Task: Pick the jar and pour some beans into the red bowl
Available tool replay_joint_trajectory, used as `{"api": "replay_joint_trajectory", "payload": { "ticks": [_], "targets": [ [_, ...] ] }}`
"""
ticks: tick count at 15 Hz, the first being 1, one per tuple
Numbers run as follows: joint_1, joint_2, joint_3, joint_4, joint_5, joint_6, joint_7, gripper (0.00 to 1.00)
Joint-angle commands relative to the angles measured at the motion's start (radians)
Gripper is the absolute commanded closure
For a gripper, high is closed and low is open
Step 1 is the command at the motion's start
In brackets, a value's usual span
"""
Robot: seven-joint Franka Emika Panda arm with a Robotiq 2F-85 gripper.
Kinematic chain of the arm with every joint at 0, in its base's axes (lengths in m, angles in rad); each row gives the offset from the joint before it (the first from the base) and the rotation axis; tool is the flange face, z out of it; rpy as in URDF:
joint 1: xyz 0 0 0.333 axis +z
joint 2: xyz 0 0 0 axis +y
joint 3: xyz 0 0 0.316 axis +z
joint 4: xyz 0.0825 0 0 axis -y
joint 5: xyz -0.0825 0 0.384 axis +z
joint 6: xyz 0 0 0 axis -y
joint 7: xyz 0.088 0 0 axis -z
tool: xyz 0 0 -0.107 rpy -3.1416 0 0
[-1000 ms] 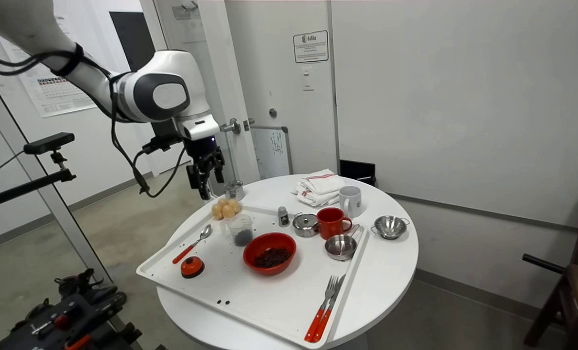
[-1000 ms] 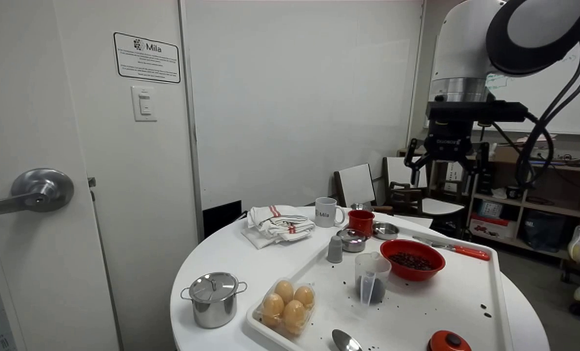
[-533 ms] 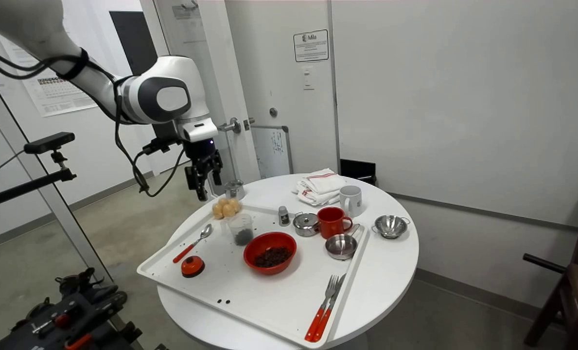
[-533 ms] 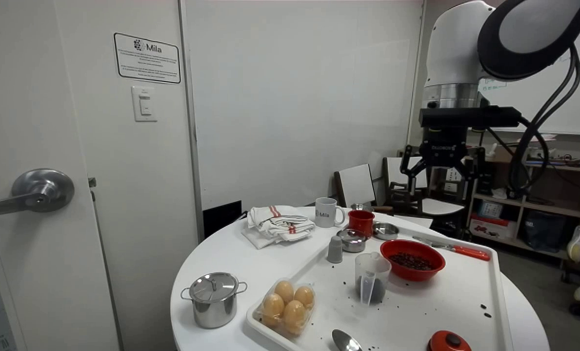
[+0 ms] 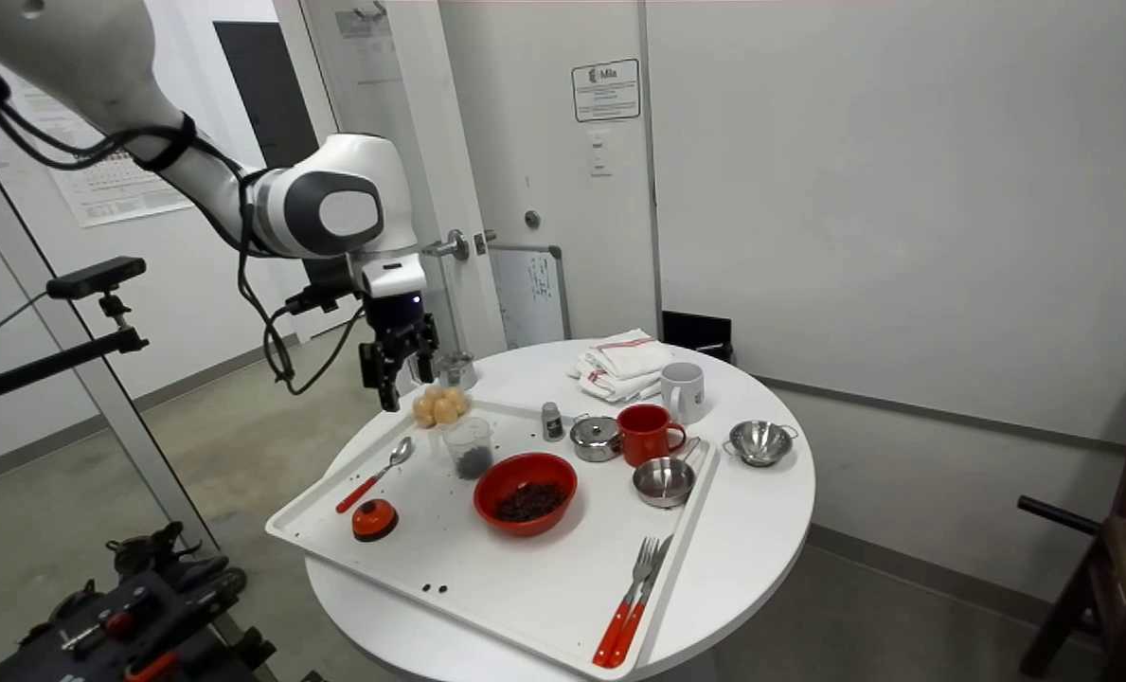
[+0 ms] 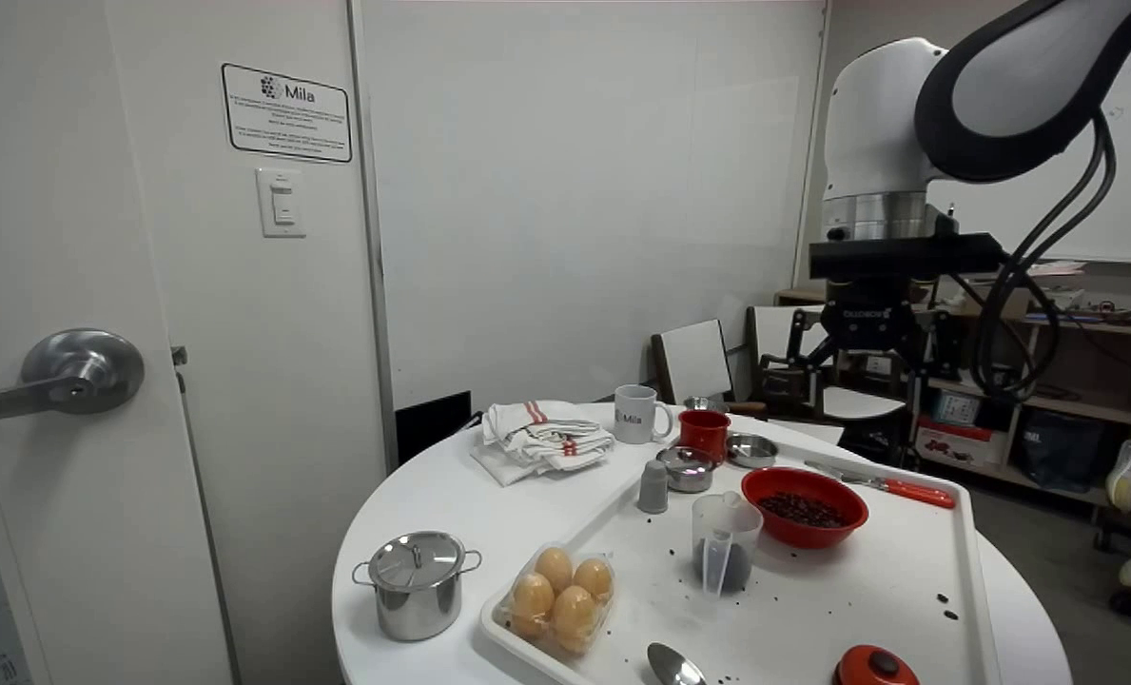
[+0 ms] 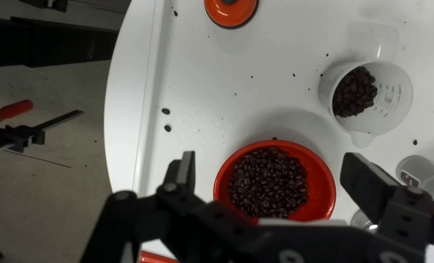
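Note:
The jar is a clear plastic measuring cup (image 5: pixel 468 438) with a handle and a spout, standing upright on the tray. It also shows in an exterior view (image 6: pixel 717 514) and in the wrist view (image 7: pixel 394 98). Dark brown beans (image 7: pixel 353 93) lie in its bottom. The red bowl (image 5: pixel 525 526) stands beside it, also seen in an exterior view (image 6: pixel 798 535) and the wrist view (image 7: pixel 319 182); more dark beans (image 7: pixel 268 182) fill much of it. My gripper (image 5: pixel 407 386) is open and empty, well above the tray, also in an exterior view (image 6: pixel 865 395). In the wrist view its fingers (image 7: pixel 269 166) frame the bowl.
A white tray (image 5: pixel 487 606) on a round table holds a spoon (image 5: pixel 373 478), an orange-red lid-like piece (image 5: pixel 375 519), a grey shaker (image 5: pixel 552 423), packed eggs (image 6: pixel 565 595), a lidded metal pot (image 5: pixel 597 438), a red mug (image 5: pixel 646 436), a metal pan (image 5: pixel 665 481), and a fork and knife (image 5: pixel 631 616).
My arm and gripper have moved lower. The gripper stays open. The jar, the bowl and the other objects have not moved.

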Motion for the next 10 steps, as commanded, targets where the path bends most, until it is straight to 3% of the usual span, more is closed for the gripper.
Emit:
{"api": "replay_joint_trajectory", "payload": {
  "ticks": [1, 6, 10],
  "targets": [
    [0.076, 0.118, -0.012, 0.139, -0.056, -0.107, 0.088, 0.0],
    [0.146, 0.279, -0.02, 0.342, -0.071, -0.258, 0.136, 0.0],
    [0.166, 0.379, -0.025, 0.429, -0.038, -0.199, 0.164, 0.0]
  ]
}}
